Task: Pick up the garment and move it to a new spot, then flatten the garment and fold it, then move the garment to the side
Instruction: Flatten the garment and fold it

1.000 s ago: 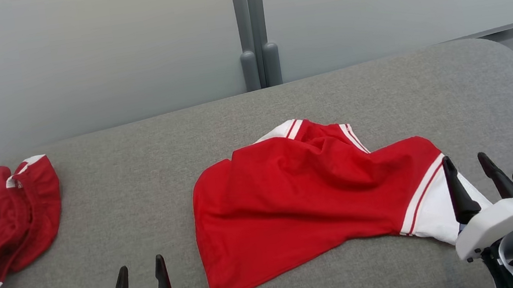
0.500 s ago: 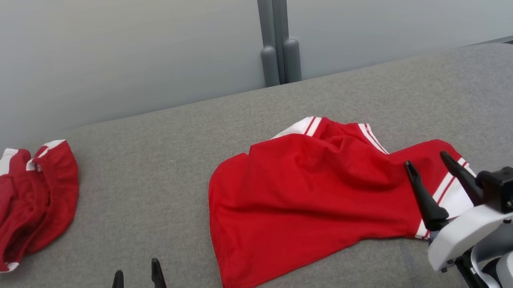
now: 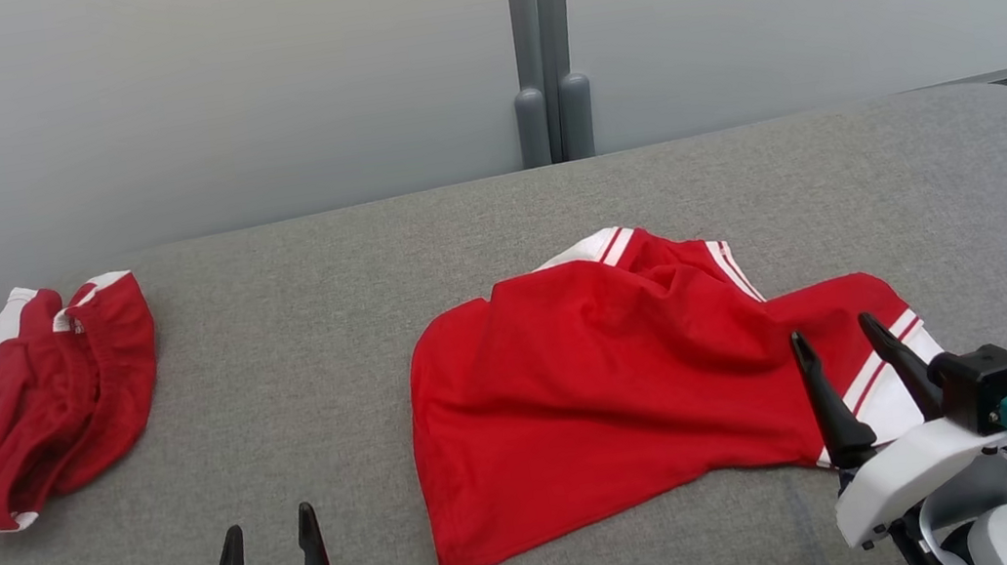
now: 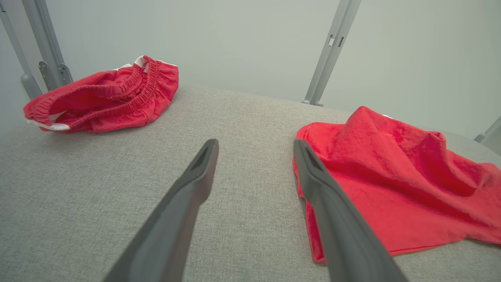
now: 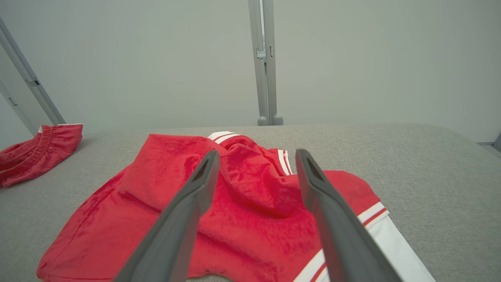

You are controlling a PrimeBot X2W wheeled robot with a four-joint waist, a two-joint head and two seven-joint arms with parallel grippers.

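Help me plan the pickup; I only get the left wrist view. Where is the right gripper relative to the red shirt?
Observer: The right gripper is poised at the right end of the red shirt, its fingers open.
Operator: What's at that end?
Observer: A white cuff with red stripes, lying under and beside the fingers.
Operator: Any room beyond it?
Observer: Yes, the grey padded table continues past the cuff on the right.
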